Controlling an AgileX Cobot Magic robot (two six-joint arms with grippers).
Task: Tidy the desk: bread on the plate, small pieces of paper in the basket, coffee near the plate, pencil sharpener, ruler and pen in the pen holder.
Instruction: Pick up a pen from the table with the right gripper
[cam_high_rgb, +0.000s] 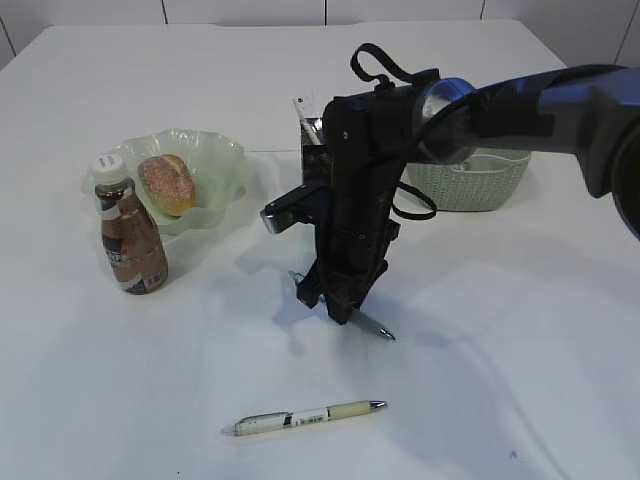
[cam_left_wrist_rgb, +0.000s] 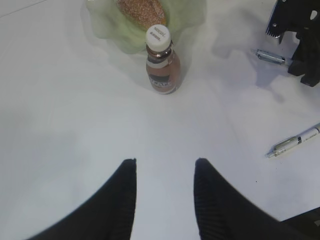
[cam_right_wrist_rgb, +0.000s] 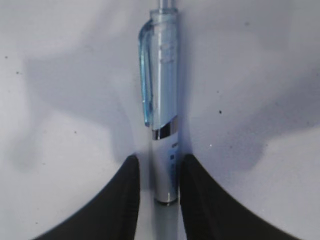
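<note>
My right gripper (cam_right_wrist_rgb: 156, 187) stands nearly vertical over the middle of the large white desk (cam_high_rgb: 480, 380), its black jaws closed narrow around the barrel of a clear pen with a pale blue clip (cam_right_wrist_rgb: 162, 100) that lies flat beneath them. The risk I see is a thin, round barrel rolling or pivoting out as I lift, though the pads (cam_right_wrist_rgb: 122, 200) catch it near the middle. My left gripper (cam_left_wrist_rgb: 165, 197) hovers empty at the near left, jaws parted. A second, cream-coloured pen (cam_high_rgb: 305, 417) lies nearer. The black mesh pen holder (cam_high_rgb: 312, 150) sits far behind the arm, largely hidden.
</note>
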